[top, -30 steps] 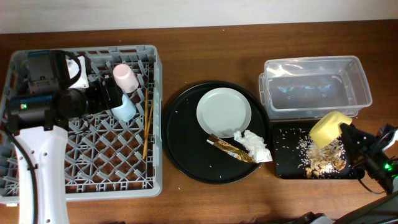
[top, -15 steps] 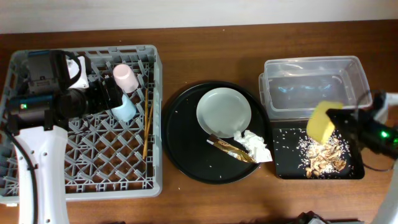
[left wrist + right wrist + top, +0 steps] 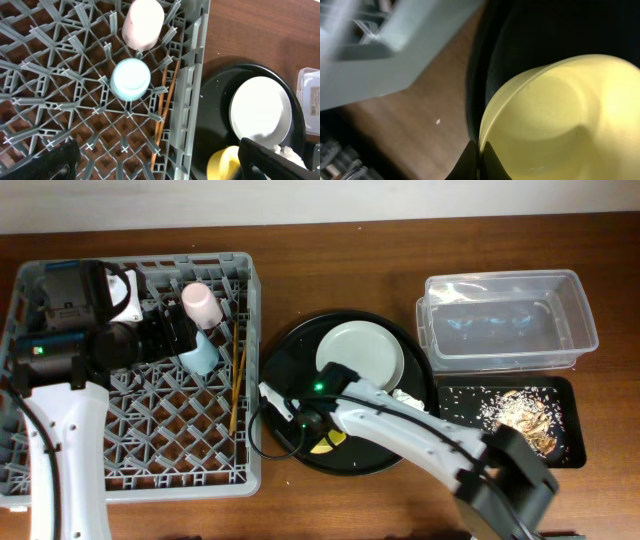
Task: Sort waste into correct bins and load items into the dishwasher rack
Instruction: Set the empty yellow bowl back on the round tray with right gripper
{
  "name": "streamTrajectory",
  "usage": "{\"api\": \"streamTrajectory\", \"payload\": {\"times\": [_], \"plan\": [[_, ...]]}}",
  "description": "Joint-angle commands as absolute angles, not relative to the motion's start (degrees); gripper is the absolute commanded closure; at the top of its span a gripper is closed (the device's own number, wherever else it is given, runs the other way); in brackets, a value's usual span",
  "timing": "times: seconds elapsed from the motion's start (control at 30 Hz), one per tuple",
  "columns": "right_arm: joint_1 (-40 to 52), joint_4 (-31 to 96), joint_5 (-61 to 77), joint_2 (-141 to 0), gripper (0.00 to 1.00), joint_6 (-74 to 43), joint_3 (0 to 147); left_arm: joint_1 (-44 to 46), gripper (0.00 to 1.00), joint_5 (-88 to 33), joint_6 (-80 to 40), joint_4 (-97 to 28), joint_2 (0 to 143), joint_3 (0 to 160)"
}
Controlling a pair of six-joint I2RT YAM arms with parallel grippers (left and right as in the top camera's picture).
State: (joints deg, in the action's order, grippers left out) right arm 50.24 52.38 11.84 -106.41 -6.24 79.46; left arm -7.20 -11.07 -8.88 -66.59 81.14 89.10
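My right gripper (image 3: pixel 318 430) is shut on the rim of the yellow bowl (image 3: pixel 326 444), low over the left part of the round black tray; the right wrist view shows the pinch (image 3: pixel 479 160) on the bowl (image 3: pixel 560 120). My left gripper (image 3: pixel 185 340) is open and empty above the grey rack (image 3: pixel 60 480). The pink cup (image 3: pixel 200 305), blue cup (image 3: pixel 203 356) and chopsticks (image 3: pixel 237 385) lie in the rack. The pale plate (image 3: pixel 360 360) sits on the round tray. The napkin (image 3: pixel 408 397) peeks from behind my right arm; the wrapper is hidden. Food scraps (image 3: pixel 530 425) lie in the shallow black tray (image 3: pixel 460 450).
The round black tray (image 3: pixel 285 370) lies between the rack and the bins. The clear tub (image 3: pixel 510 320) stands at the back right, above the shallow tray. My right arm stretches across the round tray from the lower right. The rack's wall (image 3: pixel 395 45) is close to the bowl.
My right arm swung from over the shallow black tray at the right to the left side of the round tray, carrying the yellow bowl. The left arm has not moved.
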Motion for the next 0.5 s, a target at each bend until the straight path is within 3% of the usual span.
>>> {"api": "streamTrajectory", "payload": {"times": [0.0, 0.03, 0.1, 0.27, 0.37, 0.47], "plan": [[50.24, 49.82, 12.58, -106.52, 0.69, -6.42, 79.66, -7.29, 0.01, -11.07, -9.41, -66.54, 81.03, 89.52], [49.91, 50.06, 12.45, -106.48, 0.56, -6.02, 79.77, -7.29, 0.01, -11.07, -9.39, -66.54, 81.01, 89.52], [48.36, 55.18, 13.89, -104.57, 0.49, -4.95, 83.68, -7.29, 0.01, -11.07, -9.41, -66.54, 81.03, 89.52], [38.04, 80.16, 1.08, -100.66, 0.47, -4.32, 90.19, -7.29, 0.01, -11.07, -9.41, -66.54, 81.01, 89.52], [36.25, 78.72, 0.99, -100.66, 0.47, -4.36, 79.46, -7.29, 0.01, -11.07, -9.39, -66.54, 81.03, 89.52], [36.40, 67.96, 4.23, -100.66, 0.47, -4.58, 68.66, -7.29, 0.01, -11.07, -9.41, -66.54, 81.01, 89.52]]}}
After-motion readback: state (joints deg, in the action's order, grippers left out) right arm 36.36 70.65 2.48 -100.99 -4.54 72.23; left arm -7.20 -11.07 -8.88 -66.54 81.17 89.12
